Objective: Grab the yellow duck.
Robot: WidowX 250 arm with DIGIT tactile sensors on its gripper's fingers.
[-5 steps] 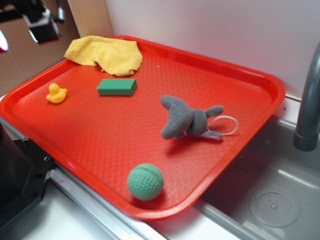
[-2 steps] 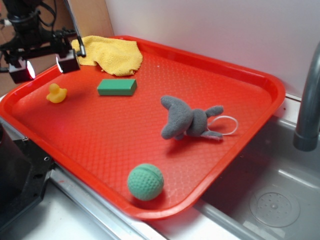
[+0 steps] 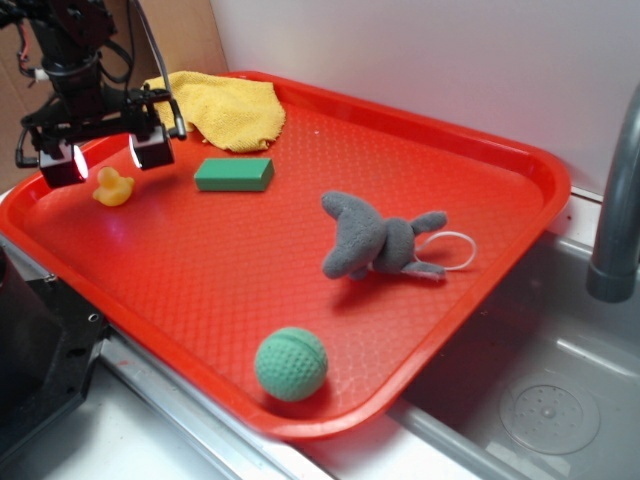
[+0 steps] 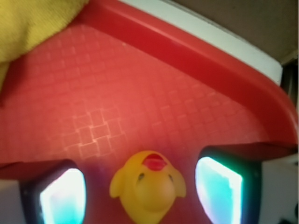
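Claw (image 4: pixel 140 196) of mine hangs spread astride the tiny glossy yellow rubber duck (image 4: pixel 148 189), so descending and pinching seems next.

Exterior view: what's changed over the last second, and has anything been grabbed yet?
The hand came in from the upper left and dropped over the yellow duck, open, a finger either side of it. Nothing is gripped yet. The duck, yellow cloth, green block, grey plush and green ball stayed put.

Black arm (image 3: pixel 70 50), loose cables, claw (image 3: pixel 105 157) with glowing pads (image 4: pixel 219 189)
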